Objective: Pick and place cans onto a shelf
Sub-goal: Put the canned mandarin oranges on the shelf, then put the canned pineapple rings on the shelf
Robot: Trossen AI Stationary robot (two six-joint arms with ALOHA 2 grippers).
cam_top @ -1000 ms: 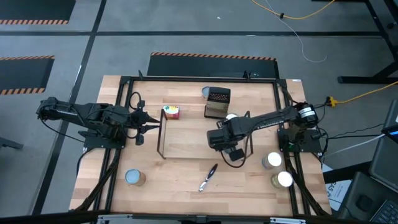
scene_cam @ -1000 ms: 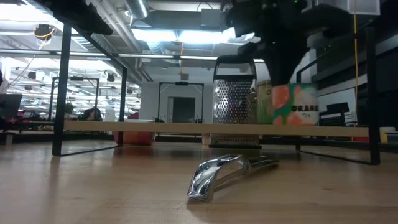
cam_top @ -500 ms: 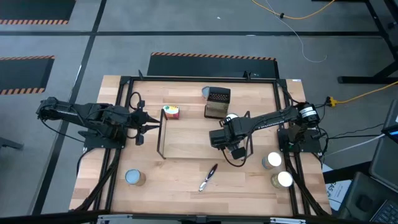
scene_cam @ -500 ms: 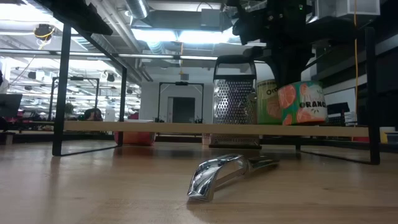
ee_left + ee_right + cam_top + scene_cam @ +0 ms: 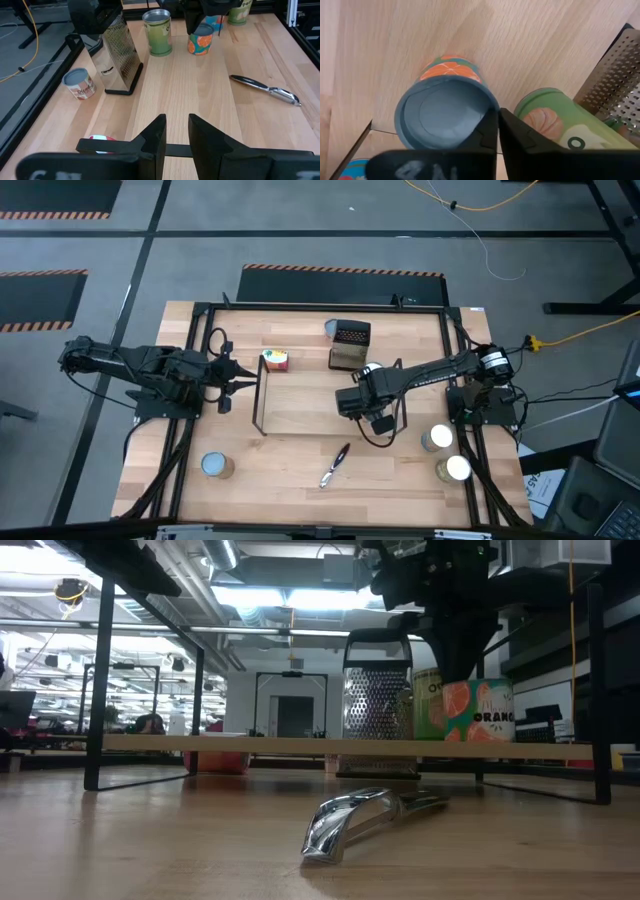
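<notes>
The shelf is a black wire rack with a wooden board. My right gripper is over its right part, shut on an orange-labelled can with a pale-blue top, which stands on the board. A green can stands beside it, next to the grater. My left gripper is open and empty at the shelf's left end. More cans stand on the table at the front left and front right. My right gripper holds the orange-labelled can by its top rim, on the side toward the green can. One finger is over the recessed top and the other is outside the wall. The fingers point down from above. The can stands upright with its base on the shelf board.
A metal peeler lies on the table in front of the shelf. A red-labelled can stands at the shelf's far left corner and another can behind the grater. A further can stands front right.
The orange-labelled can under my right gripper has tilted and then come upright, and now stands on the shelf board. My left arm has kept still.
</notes>
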